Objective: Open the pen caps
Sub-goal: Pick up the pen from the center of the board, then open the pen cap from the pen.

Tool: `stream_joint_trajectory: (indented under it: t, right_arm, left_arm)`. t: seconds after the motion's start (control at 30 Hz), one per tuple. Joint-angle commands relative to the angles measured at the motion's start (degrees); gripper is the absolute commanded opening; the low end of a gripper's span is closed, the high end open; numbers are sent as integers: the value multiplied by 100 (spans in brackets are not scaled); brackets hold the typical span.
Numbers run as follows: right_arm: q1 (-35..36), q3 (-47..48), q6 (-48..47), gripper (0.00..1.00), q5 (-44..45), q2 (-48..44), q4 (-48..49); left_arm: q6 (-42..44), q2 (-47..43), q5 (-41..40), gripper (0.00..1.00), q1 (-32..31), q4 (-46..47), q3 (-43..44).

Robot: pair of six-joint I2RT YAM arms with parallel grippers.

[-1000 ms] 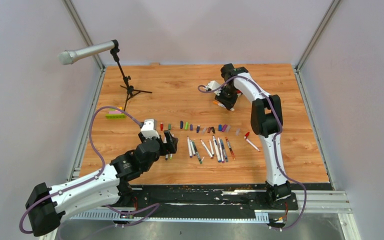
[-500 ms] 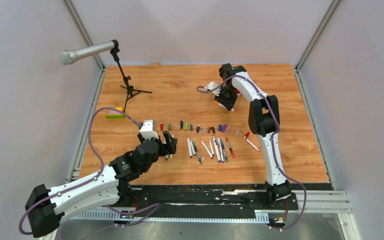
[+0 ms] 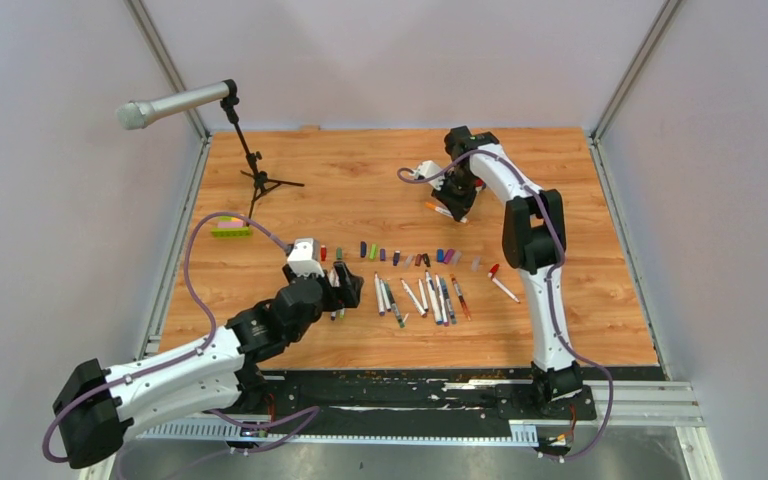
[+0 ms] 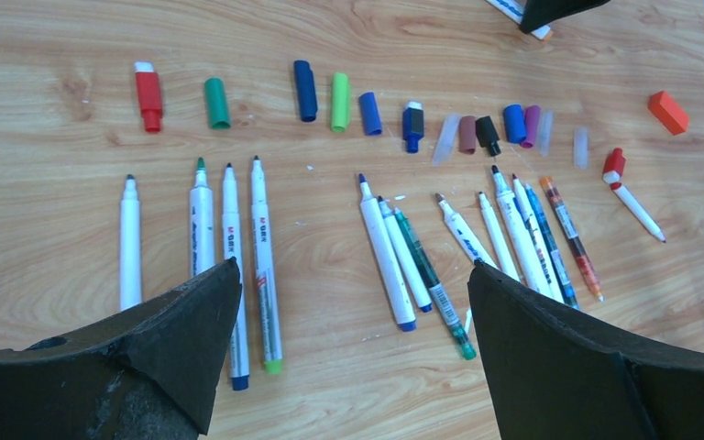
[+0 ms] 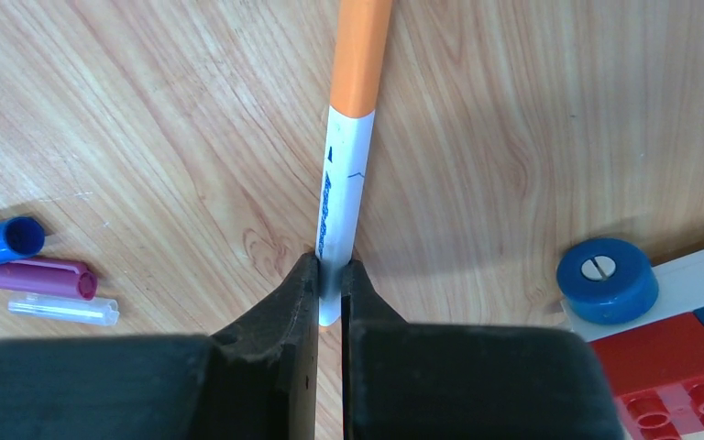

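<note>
- The pen caps [image 4: 340, 101] lie in a loose row across the counter [image 4: 55, 183]. Red and green are at the left end, with blues, lime, brown, black, purple and clear ones further right.
- On the near side of that row the pens [image 4: 386, 252] lie uncapped, tips toward the caps. Four are at the left and a fanned bunch is at the right.
- A red pen [image 4: 628, 188] lies apart at the right end, its cap off and at its back end.
- My left pincer [image 4: 355, 268] hangs over the uncapped pens, jaws spread wide, gripping nothing.
- My right pincer [image 5: 330, 275] is at the far side of the counter, clamped on the white barrel of an orange-capped pen [image 5: 341, 183]. The cap is on and points away from my fingers.
- A blue-and-red toy car [image 5: 669, 357] sits just beside that pen.
</note>
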Motion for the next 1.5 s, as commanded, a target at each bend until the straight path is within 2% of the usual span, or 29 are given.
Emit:
stream_joint_trajectory:
  t: [0.0, 0.2, 0.4, 0.67, 0.8, 1.0, 1.23, 1.47]
  right_arm:
    - [-12, -391, 138, 0, -602, -580, 628]
    - [-25, -863, 274, 0, -938, -998, 822]
    - [-51, -1156, 360, 0, -1106, -1216, 917]
    - [-69, -1531, 536, 0, -1710, -1754, 891]
    - [-69, -1828, 653, 0, -2173, -2076, 831]
    - [-63, -2308, 792, 0, -2872, -2488, 689]
    - [-60, -2642, 911, 0, -3388, -2824, 616]
    - [22, -2897, 911, 0, -3572, -2972, 576]
  left_arm:
    - [-183, 195, 210, 100, 28, 733, 109]
    - [-550, 409, 647, 100, 221, 1623, -88]
    - [-1027, 869, 1406, 100, 783, 2644, -130]
    - [-1832, 2347, 2275, 100, 1267, 4379, 285]
    - [-2053, 3103, 2353, 100, 1350, 4828, 716]
    - [-2595, 4224, 2426, 100, 1472, 6100, 903]
    - [-2976, 5019, 2581, 99, 1495, 6664, 1283]
    - [-3000, 5399, 2606, 95, 1495, 6529, 1656]
